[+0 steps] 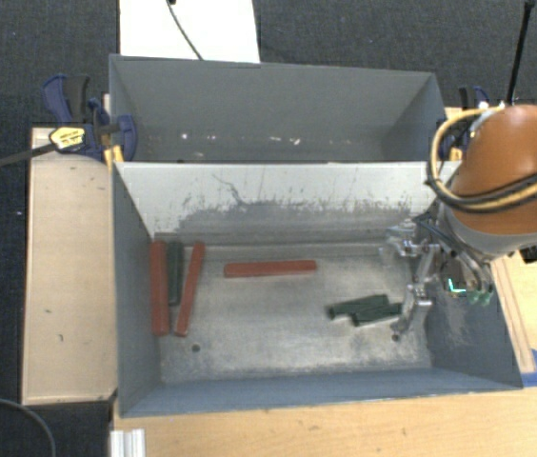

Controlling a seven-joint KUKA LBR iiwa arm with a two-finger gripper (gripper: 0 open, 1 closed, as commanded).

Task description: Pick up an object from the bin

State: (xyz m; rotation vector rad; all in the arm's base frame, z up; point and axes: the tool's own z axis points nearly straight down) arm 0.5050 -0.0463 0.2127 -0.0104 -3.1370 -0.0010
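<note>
One high camera, angled down, whole bin [278, 350]

In the bin [278, 198], three sticks lie side by side near the left wall, running front to back: the outer stick [158, 288] nearest the wall, the middle stick [173, 272] beside it, the inner stick [189, 288] on its right; a long bar [270, 268] lies crosswise toward the back, right of them and apart. Right of centre, in front of the bar, lie two short pieces, side by side; the arm [507, 174] comes over the right wall, its tip just beside their right end.
</note>
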